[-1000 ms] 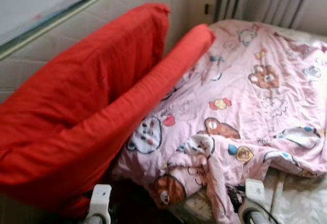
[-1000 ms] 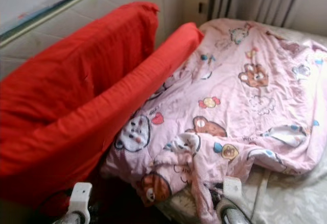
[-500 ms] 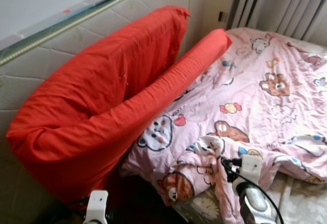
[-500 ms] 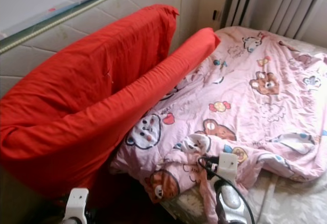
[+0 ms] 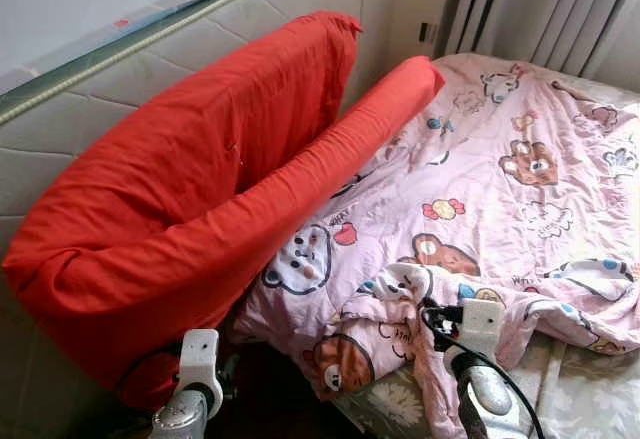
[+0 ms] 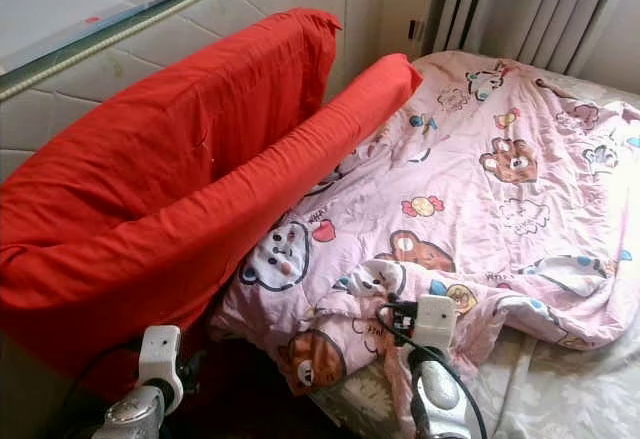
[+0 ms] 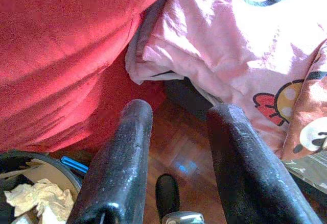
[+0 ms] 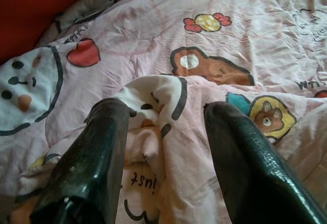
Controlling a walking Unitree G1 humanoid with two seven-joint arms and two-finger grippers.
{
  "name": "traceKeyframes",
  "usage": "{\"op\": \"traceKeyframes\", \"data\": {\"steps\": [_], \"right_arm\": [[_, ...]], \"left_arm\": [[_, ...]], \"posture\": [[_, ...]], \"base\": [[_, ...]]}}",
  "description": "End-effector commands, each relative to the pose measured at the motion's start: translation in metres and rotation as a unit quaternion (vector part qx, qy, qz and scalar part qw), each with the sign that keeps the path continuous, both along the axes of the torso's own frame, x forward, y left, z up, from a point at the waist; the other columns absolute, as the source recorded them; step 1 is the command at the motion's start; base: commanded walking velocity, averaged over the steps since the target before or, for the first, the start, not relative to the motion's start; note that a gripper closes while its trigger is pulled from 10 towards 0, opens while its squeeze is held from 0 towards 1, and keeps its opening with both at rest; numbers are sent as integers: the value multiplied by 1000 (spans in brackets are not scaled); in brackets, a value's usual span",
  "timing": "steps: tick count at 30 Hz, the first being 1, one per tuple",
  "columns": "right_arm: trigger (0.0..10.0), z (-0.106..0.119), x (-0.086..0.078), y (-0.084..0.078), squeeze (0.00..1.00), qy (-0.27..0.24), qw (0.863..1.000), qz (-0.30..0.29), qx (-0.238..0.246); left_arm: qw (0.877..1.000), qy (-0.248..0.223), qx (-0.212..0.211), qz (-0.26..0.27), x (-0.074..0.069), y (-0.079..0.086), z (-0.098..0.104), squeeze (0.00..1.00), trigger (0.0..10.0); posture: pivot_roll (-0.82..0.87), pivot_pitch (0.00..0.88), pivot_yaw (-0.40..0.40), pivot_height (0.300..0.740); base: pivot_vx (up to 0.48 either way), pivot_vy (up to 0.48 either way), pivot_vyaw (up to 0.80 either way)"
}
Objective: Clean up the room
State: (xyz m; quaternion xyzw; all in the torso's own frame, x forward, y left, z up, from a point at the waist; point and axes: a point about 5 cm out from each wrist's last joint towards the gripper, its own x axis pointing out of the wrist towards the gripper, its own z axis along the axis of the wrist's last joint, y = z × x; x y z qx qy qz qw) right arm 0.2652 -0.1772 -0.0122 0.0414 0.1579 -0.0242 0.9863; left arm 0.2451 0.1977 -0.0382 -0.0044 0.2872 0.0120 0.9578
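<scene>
Pink, rumpled cartoon-bear blanket (image 5: 500, 189)

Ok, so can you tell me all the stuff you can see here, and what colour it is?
Pink cartoon-bear blanket: one, pink with brown bears, rumpled across the bed.
Big red fabric cushion: one, red, leaning on the padded wall.
Long front fold of the same cushion: red, beside the blanket.
Beige floral mattress: one, pale, under the blanket.
Quilted cream wall panel: one, cream, behind the cushion.
Grey pleated curtains: one set, grey, past the bed's far end.
Dark round bin with crumpled paper: one, on the wooden floor.
Left pincer: black, open, low over the floor by the bed edge.
Right pincer: black, open, over a blanket fold.
</scene>
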Motion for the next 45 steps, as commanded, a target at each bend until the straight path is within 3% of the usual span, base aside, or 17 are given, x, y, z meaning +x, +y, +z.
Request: {"op": "traceKeyframes", "data": {"steps": [1,9,14,20,25,28,31,45], "right_arm": [[10000,0,0,1,0,4,1000,-1,1],[10000,0,4,-1,0,19,1000,-13,-12],[10000,1,8,-3,0,21,998,-51,41],[10000,-2,8,-4,0,53,997,-46,14],[10000,-3,7,-7,0,54,995,-69,40],[10000,-3,6,-7,0,48,996,-67,35],[10000,-8,3,-10,0,81,994,-68,-1],[10000,-9,3,-6,0,89,994,-58,-5]], "left_arm": [[1000,1,-2,3,-2,2,-1,0,10000],[1000,1,-3,6,-3,3,-1,0,10000],[1000,1,-4,0,-3,0,-2,0,10000],[1000,2,-1,-5,-2,0,-1,0,10000],[1000,7,1,-6,-5,-1,-3,0,10000],[1000,11,1,-7,-6,-1,-4,0,10000],[1000,12,2,-8,-5,-1,-4,0,10000],[1000,18,-3,-9,-7,-1,-6,0,10000]], "posture": [[-42,111,19,711],[-40,121,21,666],[-41,126,24,666],[-35,132,28,666],[-38,133,32,641],[-37,132,35,636],[-38,133,36,636],[-33,122,38,636]], "base": [[0,0,0],[0,0,0],[0,0,0],[0,0,0],[0,0,0],[0,0,0],[0,0,0],[0,0,0]]}}
